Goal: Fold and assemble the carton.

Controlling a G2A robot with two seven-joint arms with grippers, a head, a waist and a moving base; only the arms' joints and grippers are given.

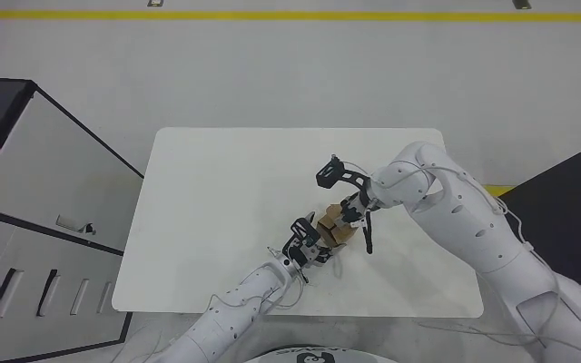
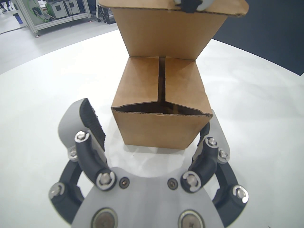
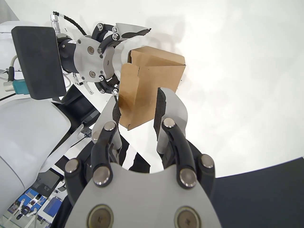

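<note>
A small brown carton (image 1: 333, 228) stands on the white table (image 1: 227, 181) near its middle. In the left wrist view the carton (image 2: 161, 100) has two side flaps folded inward with a dark slit between them, and its lid flap (image 2: 166, 31) stands upright at the far side. My left gripper (image 2: 149, 112) is open around the carton's near side; one finger (image 2: 215, 129) touches a corner, the other (image 2: 91, 119) stands apart. My right gripper (image 3: 139, 110) is open and straddles the lid flap (image 3: 135, 96) from above, one fingertip (image 2: 188, 2) resting on its top edge.
A light grey cabinet (image 1: 36, 181) stands off the table's left side. A black surface (image 1: 545, 186) lies beyond the right edge. Both arms (image 1: 454, 218) meet over the table's middle. The left gripper (image 3: 122, 60) sits close beside the carton.
</note>
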